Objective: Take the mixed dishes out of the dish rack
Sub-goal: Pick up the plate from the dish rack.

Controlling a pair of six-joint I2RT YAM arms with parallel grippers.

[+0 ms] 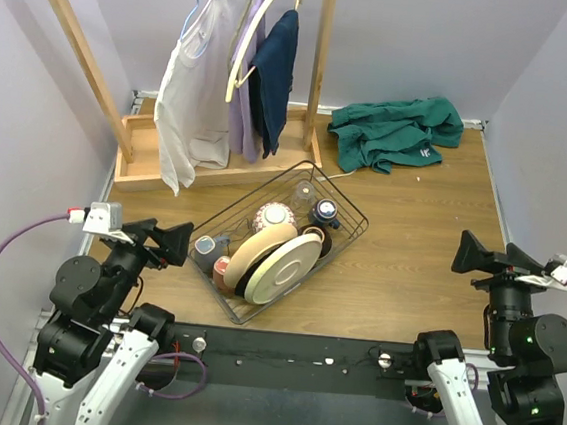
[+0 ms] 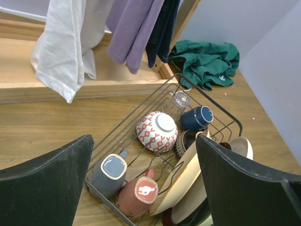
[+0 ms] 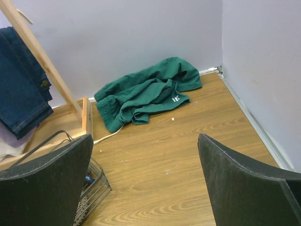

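The black wire dish rack [image 1: 356, 212] stands on the wooden table between my arms. It holds cream plates [image 1: 284, 263] on edge, an upturned red-and-white patterned bowl [image 1: 275, 217], a navy cup [image 1: 324, 212], a glass cup [image 1: 306, 191], a grey cup [image 1: 207, 247] and a red cup [image 1: 222, 267]. The left wrist view shows the bowl [image 2: 157, 129], navy cup [image 2: 197, 117], glass [image 2: 179, 100], grey cup [image 2: 109, 174], red cup [image 2: 138, 195], plates [image 2: 193, 181] and a dark bowl [image 2: 184, 142]. My left gripper [image 1: 182, 243] is open and empty, just left of the rack. My right gripper [image 1: 463, 255] is open and empty, right of the rack.
A wooden clothes rack [image 1: 212, 171] with hung garments [image 1: 226, 76] stands behind the dish rack. A green garment [image 1: 397, 131] lies at the back right, with a white cable [image 3: 106, 137] beside it. Walls close in the table left, right and behind. The rack's corner [image 3: 96, 188] shows in the right wrist view.
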